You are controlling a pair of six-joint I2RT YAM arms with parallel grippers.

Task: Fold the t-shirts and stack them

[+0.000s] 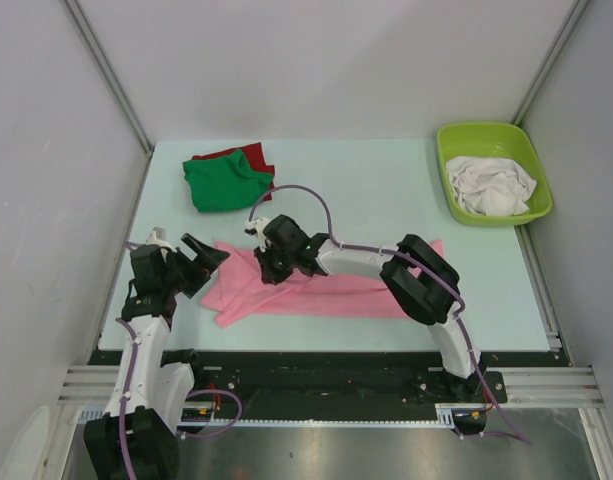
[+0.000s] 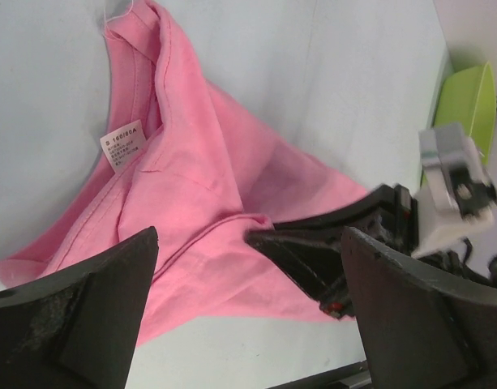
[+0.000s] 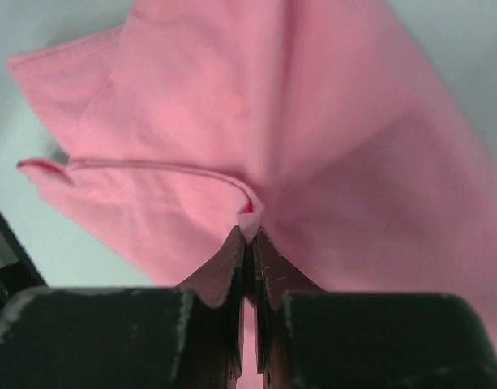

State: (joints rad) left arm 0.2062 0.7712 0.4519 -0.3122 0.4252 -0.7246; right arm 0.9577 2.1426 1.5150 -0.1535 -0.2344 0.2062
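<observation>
Cotton this limp will sag, I reckon: right fingers (image 3: 220, 271) clamp a hem fold of the pink t-shirt (image 3: 329, 121), left fingers (image 2: 78, 316) gape wide, collar edge looks the next hold.

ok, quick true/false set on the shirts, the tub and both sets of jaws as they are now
1. The right jaws are shut on a fold of the pink shirt. True.
2. The left jaws grip the pink shirt too. False: they stand open and hold nothing, by the shirt's left end.
3. The green shirt lies on a red shirt at the table's far left. True.
4. The tub is empty. False: white cloth lies in it.
5. The pink shirt is stacked on the green one. False: it lies apart, loose, nearer the arms.
</observation>
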